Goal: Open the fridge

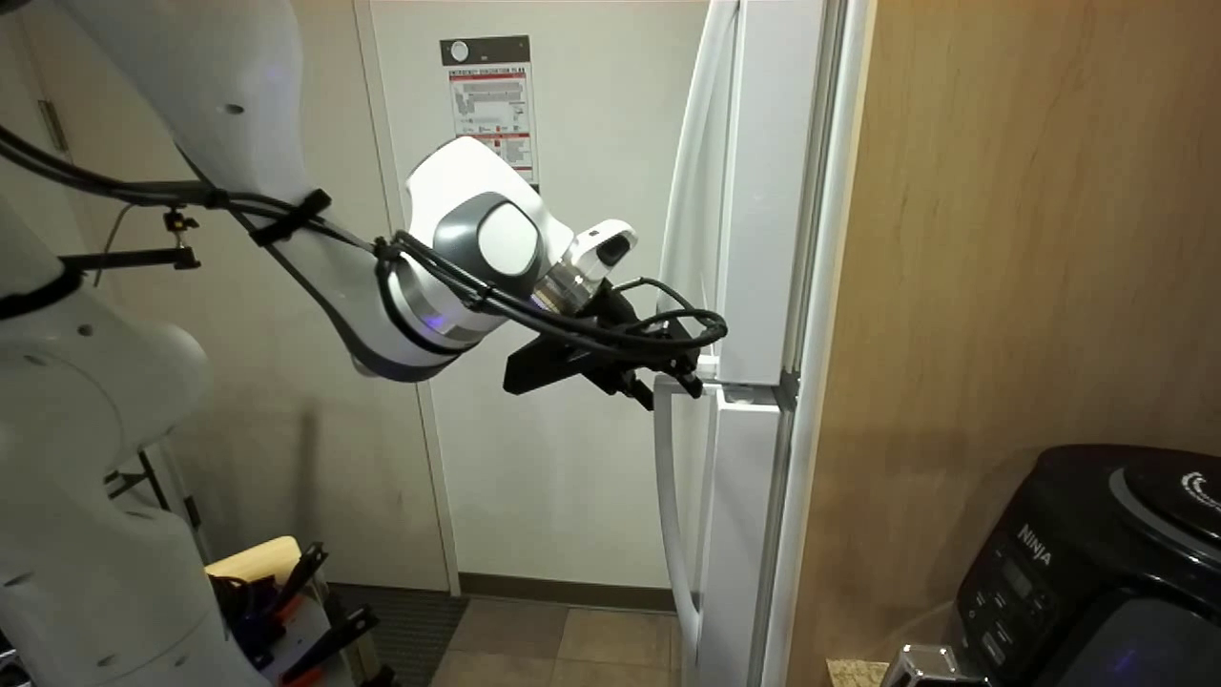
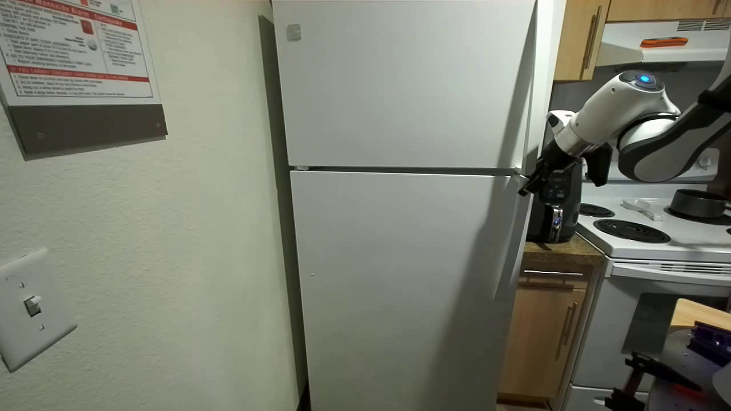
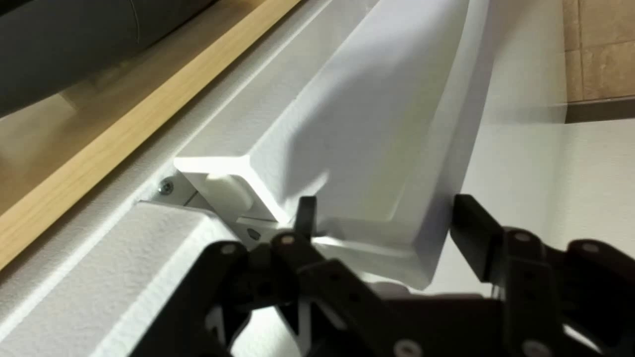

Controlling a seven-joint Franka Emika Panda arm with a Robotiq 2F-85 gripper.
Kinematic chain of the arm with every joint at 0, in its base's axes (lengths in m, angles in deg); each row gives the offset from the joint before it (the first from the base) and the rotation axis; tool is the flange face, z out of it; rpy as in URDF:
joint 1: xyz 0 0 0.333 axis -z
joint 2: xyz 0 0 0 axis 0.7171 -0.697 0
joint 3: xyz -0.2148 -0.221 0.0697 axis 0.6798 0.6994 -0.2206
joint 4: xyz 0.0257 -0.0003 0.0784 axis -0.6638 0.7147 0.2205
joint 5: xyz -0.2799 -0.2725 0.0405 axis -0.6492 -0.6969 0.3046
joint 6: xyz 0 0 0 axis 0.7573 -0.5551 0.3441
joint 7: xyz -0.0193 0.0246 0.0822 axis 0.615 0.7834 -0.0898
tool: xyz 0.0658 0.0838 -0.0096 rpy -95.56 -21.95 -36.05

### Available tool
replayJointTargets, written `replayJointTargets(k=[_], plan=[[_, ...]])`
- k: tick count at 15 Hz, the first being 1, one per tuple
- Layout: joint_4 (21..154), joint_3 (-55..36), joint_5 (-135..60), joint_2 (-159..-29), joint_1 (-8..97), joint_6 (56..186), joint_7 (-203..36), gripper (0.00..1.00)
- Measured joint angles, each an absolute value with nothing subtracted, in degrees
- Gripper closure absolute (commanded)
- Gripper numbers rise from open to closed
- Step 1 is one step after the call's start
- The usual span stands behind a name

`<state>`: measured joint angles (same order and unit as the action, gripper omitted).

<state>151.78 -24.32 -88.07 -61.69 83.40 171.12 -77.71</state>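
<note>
The fridge [image 2: 394, 274] is white, with a short upper door [image 2: 405, 85] and a longer lower door [image 1: 739, 534]. Both doors look shut in both exterior views. A curved white handle [image 1: 668, 477] runs down the lower door's edge. My gripper [image 1: 675, 396] is open at the top end of this handle, just below the gap between the doors. It also shows at the fridge's edge in an exterior view [image 2: 525, 189]. In the wrist view, my open fingers [image 3: 385, 208] stand on either side of the handle's top end [image 3: 441, 183]. Whether either finger touches it is unclear.
A wooden panel [image 1: 992, 239] stands right beside the fridge. A black Ninja appliance [image 1: 1068, 563] and a white stove [image 2: 662, 251] are beyond it. A flat white surface with a paper notice [image 1: 491, 105] lies behind the arm. A wall with a light switch [image 2: 34, 308] flanks the fridge.
</note>
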Motion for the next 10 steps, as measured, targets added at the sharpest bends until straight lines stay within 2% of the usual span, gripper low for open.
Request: replayJointTargets(k=[2,6,9,10], plan=[[152.2,-25.0,-88.1,-61.1,83.9,171.1,-76.6,0.6],[153.3,-25.8,-88.0,-59.8,84.5,171.1,-72.7,0.75],[153.8,-26.2,-87.6,-59.4,84.2,170.2,-68.3,0.81],[153.8,-26.2,-87.3,-59.5,83.6,169.0,-67.2,0.85]])
